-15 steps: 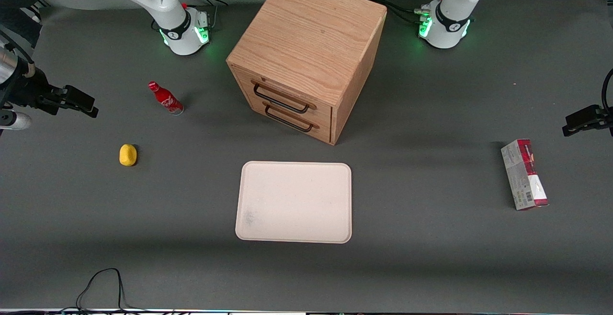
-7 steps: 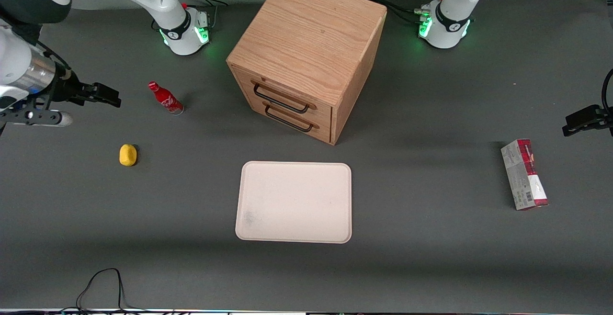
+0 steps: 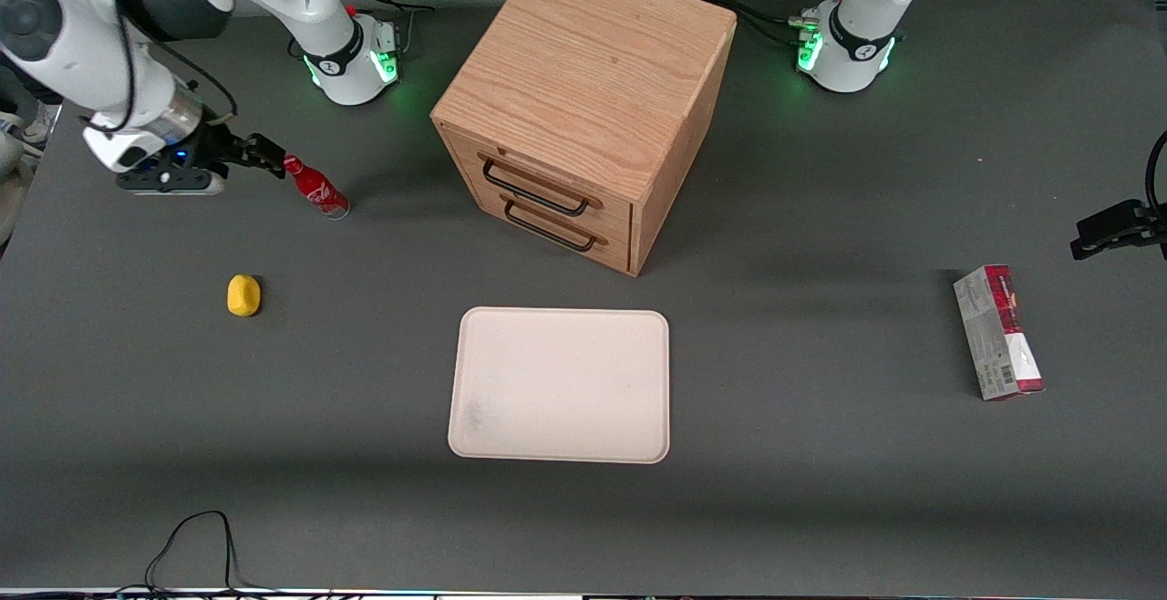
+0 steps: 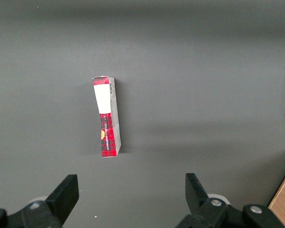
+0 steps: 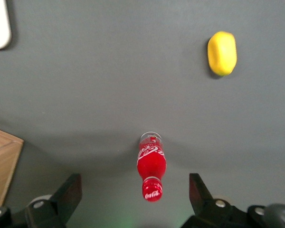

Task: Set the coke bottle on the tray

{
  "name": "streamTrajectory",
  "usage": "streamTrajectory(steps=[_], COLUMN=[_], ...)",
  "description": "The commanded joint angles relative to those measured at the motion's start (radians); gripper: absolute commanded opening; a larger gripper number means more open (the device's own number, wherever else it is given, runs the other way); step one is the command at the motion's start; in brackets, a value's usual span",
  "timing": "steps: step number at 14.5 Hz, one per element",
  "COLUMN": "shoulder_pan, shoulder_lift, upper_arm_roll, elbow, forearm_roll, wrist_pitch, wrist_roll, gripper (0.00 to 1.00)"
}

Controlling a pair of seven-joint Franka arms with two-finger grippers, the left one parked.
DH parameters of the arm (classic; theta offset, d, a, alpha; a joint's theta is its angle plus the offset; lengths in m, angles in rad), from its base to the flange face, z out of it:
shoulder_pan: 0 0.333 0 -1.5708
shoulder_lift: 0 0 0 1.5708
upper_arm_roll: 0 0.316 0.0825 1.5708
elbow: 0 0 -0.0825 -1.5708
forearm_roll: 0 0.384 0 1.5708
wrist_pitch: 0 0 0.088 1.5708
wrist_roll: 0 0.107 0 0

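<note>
Reach step: gripper (image 3: 264, 155), fingers apart, upper left of frame above upright bottle (image 3: 315, 188); next, lower and clamp; tray (image 3: 561, 385) waits.

Red coke bottle (image 3: 316, 188), cream tray (image 3: 560, 386)

Slim red coke bottle with red cap (image 3: 314, 186) (image 5: 151, 170) stands upright on the counter; flat cream rectangular tray (image 3: 560, 385) lies empty, well apart, nearer the camera.
</note>
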Motion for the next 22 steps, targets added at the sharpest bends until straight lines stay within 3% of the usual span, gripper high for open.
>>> streamTrajectory(steps=[1, 8, 22], shoulder_pan=[0.001, 0.001, 0.004], shoulder_lift=[-0.053, -0.050, -0.016], upper_arm_roll=[-0.016, -0.103, -0.111], elbow=[-0.153, -0.319, -0.334], forearm_roll=[-0.028, -0.163, -0.154], wrist_pitch=[0.152, 0.311, 0.312], wrist_roll=[-0.020, -0.020, 0.087], gripper=[1.00, 1.00, 1.00])
